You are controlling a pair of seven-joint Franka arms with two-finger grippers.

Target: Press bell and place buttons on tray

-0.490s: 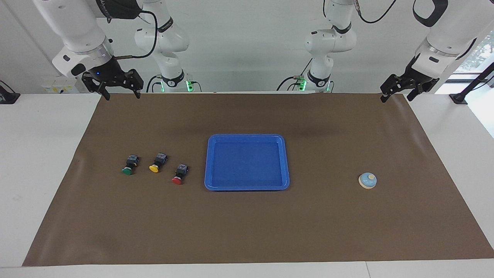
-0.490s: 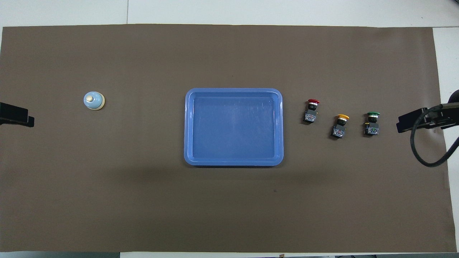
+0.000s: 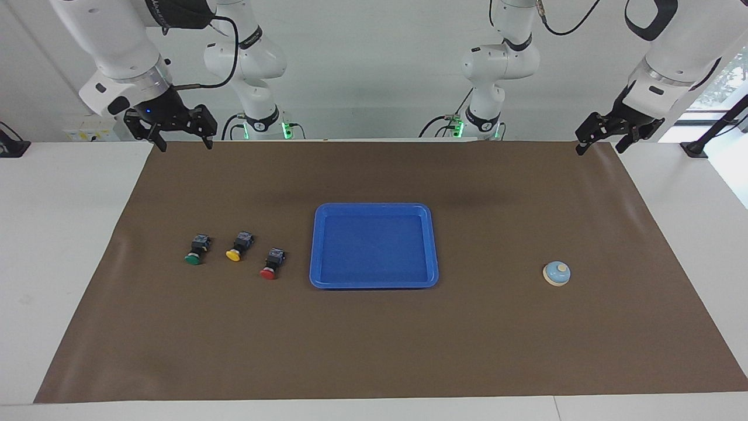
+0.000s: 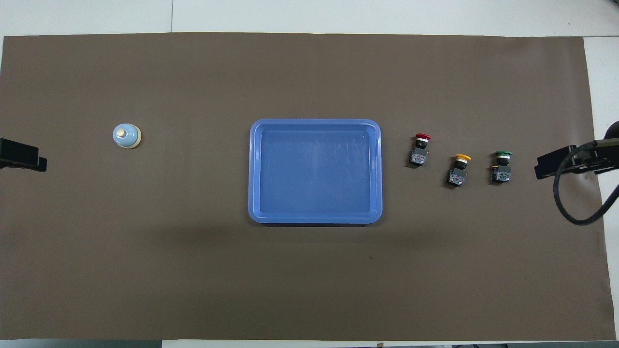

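The blue tray [image 3: 374, 209] is lying at the middle of the brown mat [image 3: 374, 351] covering the tabletop. The green button [image 3: 195, 248], yellow button [image 3: 238, 245] and red button [image 3: 272, 263] are sitting beside it toward the right arm's end; the bell [image 3: 557, 273] is sitting toward the left arm's end. The right claw [image 3: 182, 144] and left claw [image 3: 601, 147] are hanging spread, holding nothing, over the middle of the mat's left and right ends.
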